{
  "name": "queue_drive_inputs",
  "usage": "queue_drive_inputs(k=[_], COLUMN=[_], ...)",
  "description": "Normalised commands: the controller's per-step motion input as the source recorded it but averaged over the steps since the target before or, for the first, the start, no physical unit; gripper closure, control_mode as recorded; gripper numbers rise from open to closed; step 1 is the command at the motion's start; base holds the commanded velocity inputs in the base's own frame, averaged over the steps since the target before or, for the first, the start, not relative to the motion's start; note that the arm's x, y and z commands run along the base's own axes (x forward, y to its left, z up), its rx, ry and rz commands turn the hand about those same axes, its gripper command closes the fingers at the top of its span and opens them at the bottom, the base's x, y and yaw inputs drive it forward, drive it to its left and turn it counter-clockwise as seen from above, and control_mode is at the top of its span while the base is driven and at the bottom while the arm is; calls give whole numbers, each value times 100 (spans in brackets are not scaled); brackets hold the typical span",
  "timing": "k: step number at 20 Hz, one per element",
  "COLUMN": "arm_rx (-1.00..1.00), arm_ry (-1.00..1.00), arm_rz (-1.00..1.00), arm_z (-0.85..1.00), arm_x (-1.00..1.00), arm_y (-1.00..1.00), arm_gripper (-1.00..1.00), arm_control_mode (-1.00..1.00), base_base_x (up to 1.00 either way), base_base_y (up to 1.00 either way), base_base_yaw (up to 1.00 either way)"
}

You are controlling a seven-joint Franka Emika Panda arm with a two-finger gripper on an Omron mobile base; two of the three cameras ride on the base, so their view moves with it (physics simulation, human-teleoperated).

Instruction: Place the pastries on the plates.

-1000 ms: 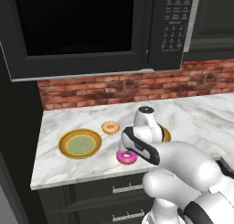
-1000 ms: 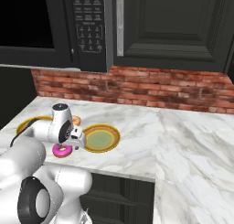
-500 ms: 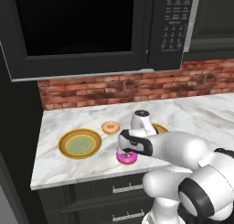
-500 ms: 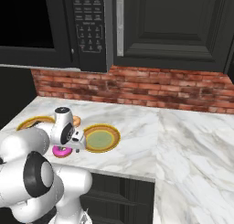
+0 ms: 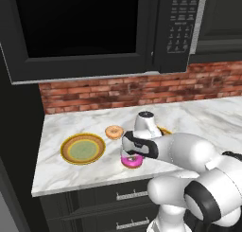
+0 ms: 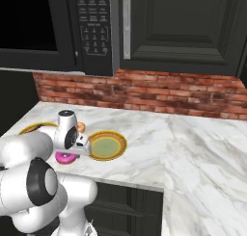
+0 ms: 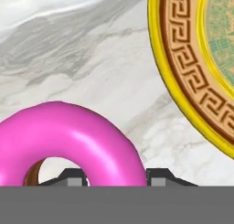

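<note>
The pink-frosted donut (image 5: 132, 162) (image 6: 64, 158) (image 7: 68, 141) is held just above the marble counter near its front edge. My gripper (image 5: 132, 155) (image 6: 68, 151) (image 7: 116, 178) is closed on it. One fingertip (image 7: 75, 178) sits in the donut's hole, the other (image 7: 157, 177) outside its ring, with the ring's side between them. The tan glazed donut (image 5: 114, 131) (image 6: 81, 127) rests on the counter further back. One plate (image 5: 82, 148) (image 6: 34, 128) lies to the left. The other plate (image 6: 107, 145) (image 5: 165, 130) (image 7: 192, 81) lies just right of the pink donut, partly behind my arm.
A black microwave (image 5: 94, 27) hangs above the counter, with a brick backsplash (image 6: 144, 90) behind. The counter's front edge (image 5: 94, 186) is close to the pink donut. Marble counter (image 6: 202, 153) stretches to the right.
The hand has lowered from above the counter down onto the pink donut, and its fingers now straddle the donut's ring. The pink donut has risen slightly; the tan donut and plates have not moved.
</note>
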Motion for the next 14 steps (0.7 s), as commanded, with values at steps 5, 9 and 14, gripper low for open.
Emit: queue_drive_inputs(k=[5, 9, 14], arm_rx=[5, 0, 0], arm_ry=[0, 0, 1], arm_rz=[0, -1, -3], arm_z=[66, 7, 2], arm_x=[0, 24, 29], arm_y=[-1, -19, -38], arm_gripper=[100, 100, 100], arm_control_mode=[-100, -100, -100], base_base_x=[0, 0, 0], base_base_y=[0, 0, 0], base_base_yaw=[0, 0, 0])
